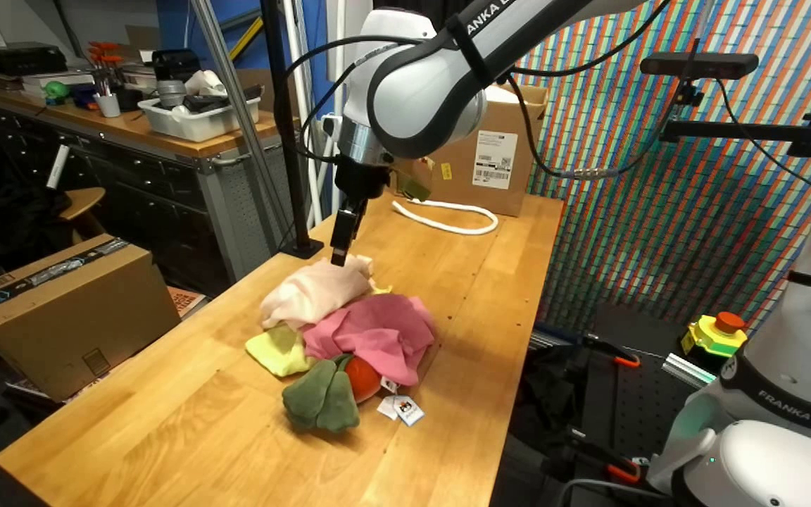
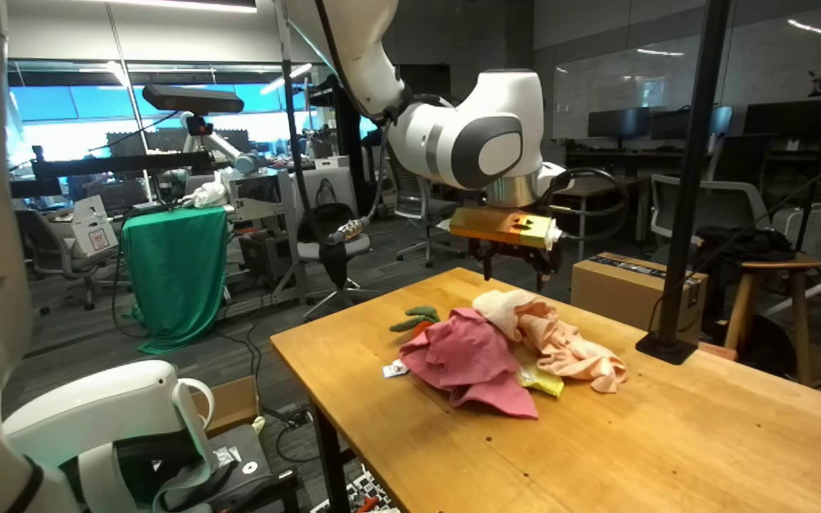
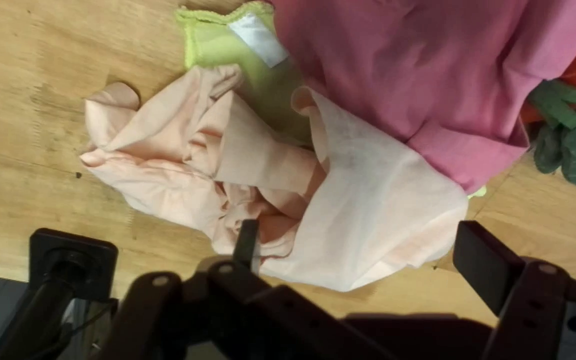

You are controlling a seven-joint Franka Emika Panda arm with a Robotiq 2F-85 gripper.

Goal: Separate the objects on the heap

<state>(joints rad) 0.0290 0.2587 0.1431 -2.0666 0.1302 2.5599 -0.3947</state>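
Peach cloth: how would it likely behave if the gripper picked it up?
The peach cloth would probably hang limp, judging by its soft folds. It may partly unfurl, since one end lies crumpled. It is likely light, as its curled edge looks thin.

Desk (image 1: 187, 436) — one peach cloth (image 3: 368, 205), one pink cloth (image 1: 374, 327), at least one yellow cloth (image 1: 279, 351) — one red-and-green plush (image 1: 321, 396), one cord (image 1: 465, 230), one box (image 1: 460, 165).
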